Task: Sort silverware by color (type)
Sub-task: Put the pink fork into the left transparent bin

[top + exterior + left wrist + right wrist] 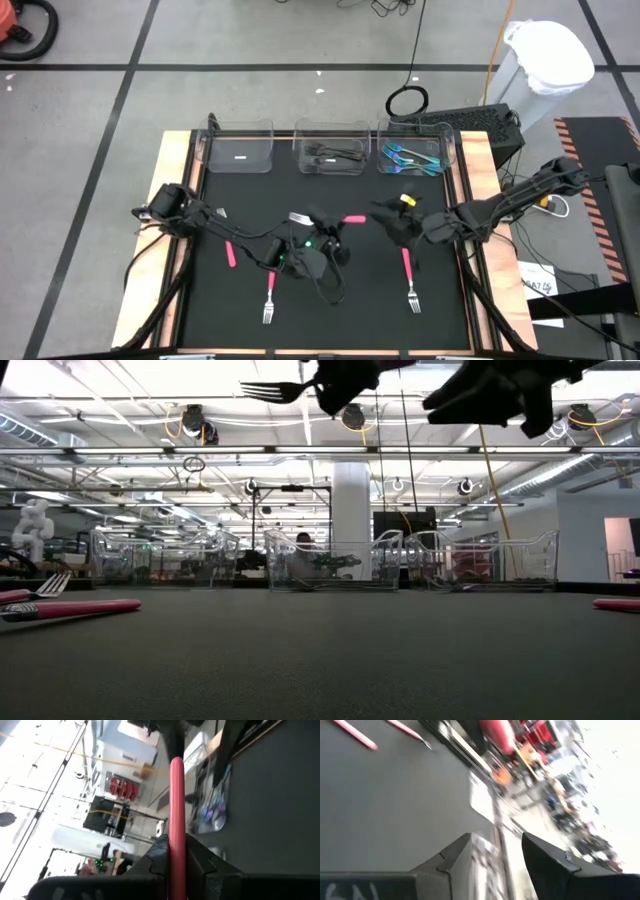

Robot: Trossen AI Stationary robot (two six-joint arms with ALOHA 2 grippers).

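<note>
The scene is brightly lit by ceiling strip lights (190, 452); both wrist views are smeared by motion blur

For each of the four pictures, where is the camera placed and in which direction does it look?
High view: above the table, looking straight down; both arms show, the left hand shut on a pink-handled fork.
Low view: at table-top height, looking level toward three clear bins; arms enter from above.
Left wrist view: on the left arm, looking along the held fork's pink handle, its own fingers below.
Right wrist view: on the right arm, over the black mat; right hand open, empty.
Shared: high, low and left wrist views show that held fork.
</note>
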